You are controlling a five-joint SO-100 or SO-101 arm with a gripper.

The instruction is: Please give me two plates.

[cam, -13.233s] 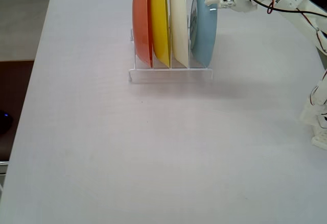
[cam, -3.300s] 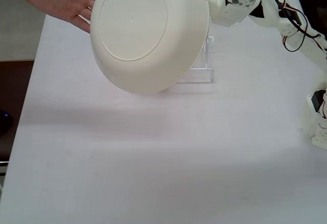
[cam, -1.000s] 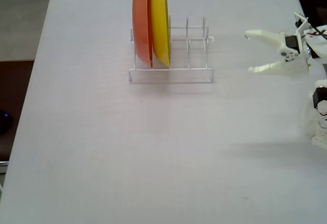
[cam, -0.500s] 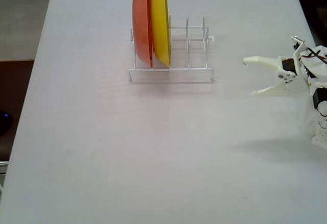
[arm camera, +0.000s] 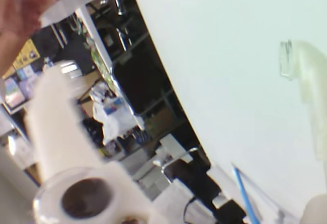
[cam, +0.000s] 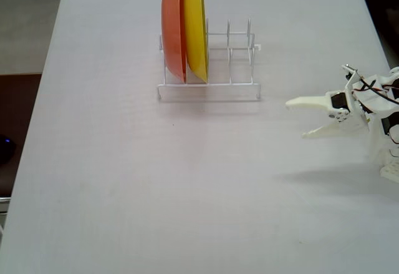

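My claw (cam: 298, 119) hangs empty over the table (cam: 124, 193), jaws spread apart, nothing between them. Well ahead of my fingertips and off to one side stands the wire rack (cam: 209, 90). Only the orange-red plate (cam: 173, 30) and the yellow plate (cam: 196, 27) sit in it, upright and side by side at its far end from me; the slots nearer me are bare. The light blue and cream-white plates I am meant to hand over are nowhere on the table or in the rack. In the wrist view a hand (arm camera: 23, 9) shows at the top corner, but I cannot tell what it holds. I judge the handing-over done: two slots stand empty and I carry nothing. What remains, I think, is to fold back to rest beside my base, touching neither remaining plate.
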